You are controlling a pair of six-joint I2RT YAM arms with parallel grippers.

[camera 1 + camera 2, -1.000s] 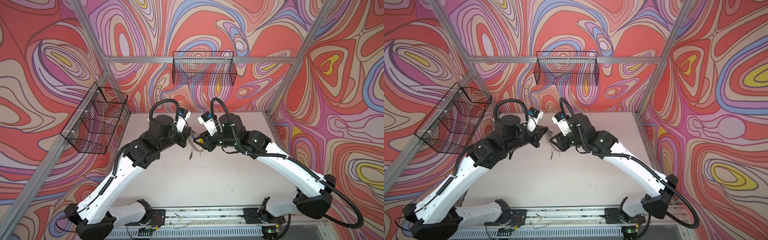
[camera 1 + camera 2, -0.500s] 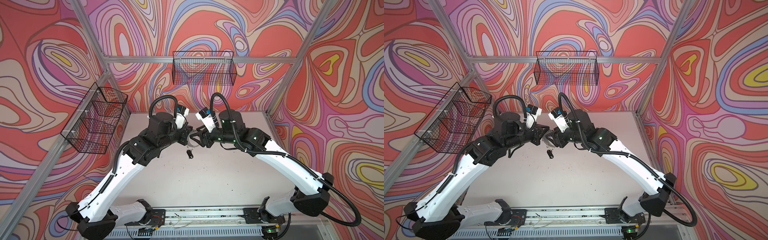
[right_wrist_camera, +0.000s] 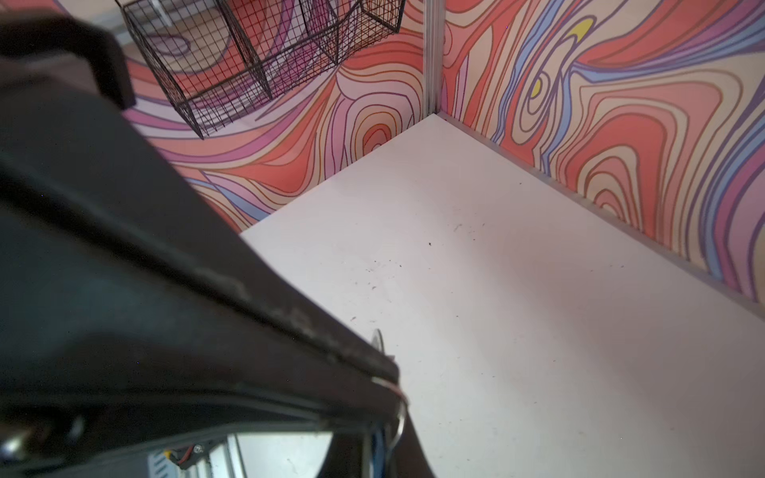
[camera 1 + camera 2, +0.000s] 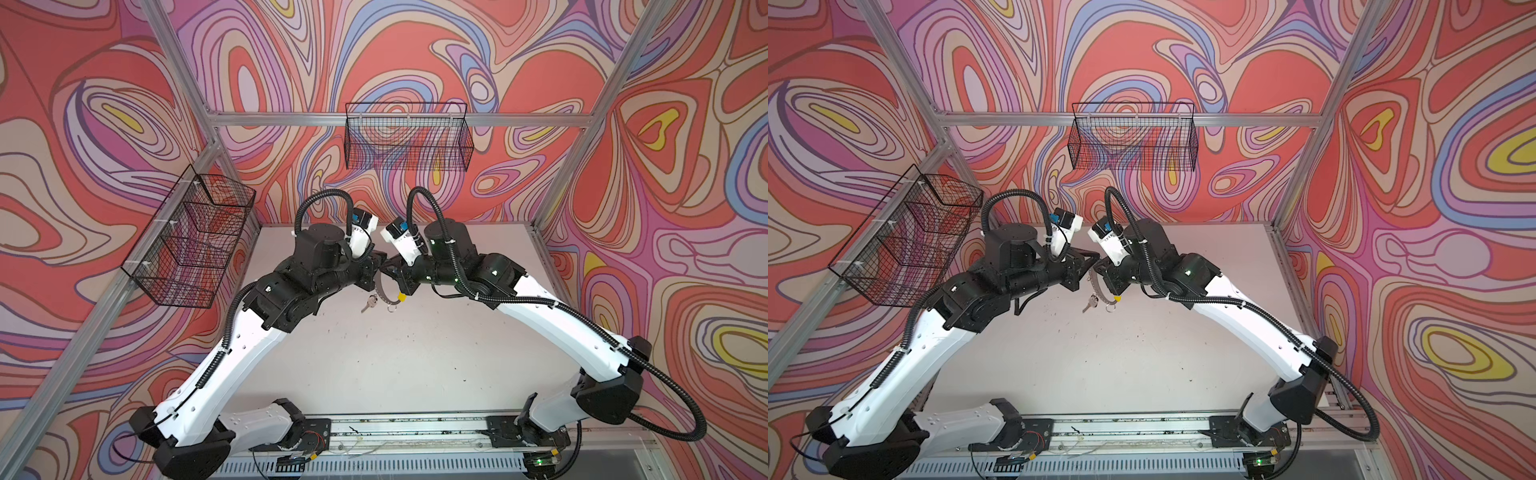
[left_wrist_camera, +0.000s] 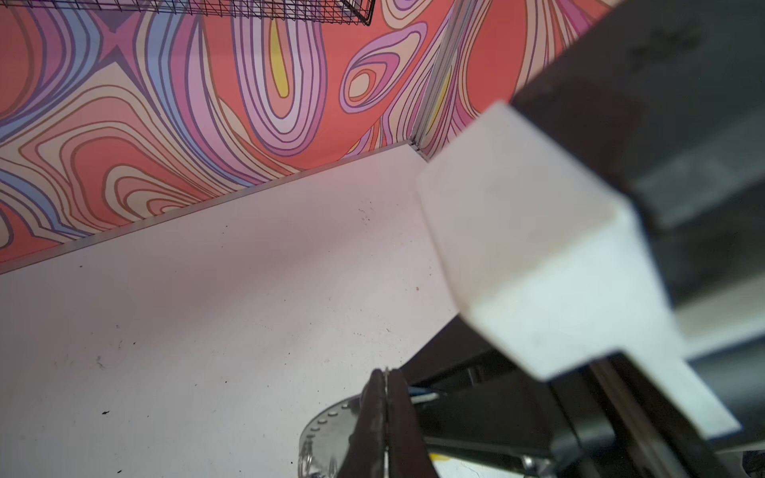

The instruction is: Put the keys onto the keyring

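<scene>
Right now the keyring [image 4: 381, 291] hangs mid-frame in both top views, over the white, speckled table [image 4: 374, 365], btwn the two arms. It's a thin, curved grey metal band w/ a row of small punched holes and a yellow segment [image 4: 401, 296] at its lower right end. One silver key [image 4: 367, 306] and a small wire ring [image 4: 392, 308] dangle under it. The left gripper [image 5: 386, 397] is clamped tight on the band's edge. The right gripper [image 4: 394, 272] is closed too, beside the yellow bit; can't tell what it pinches.
</scene>
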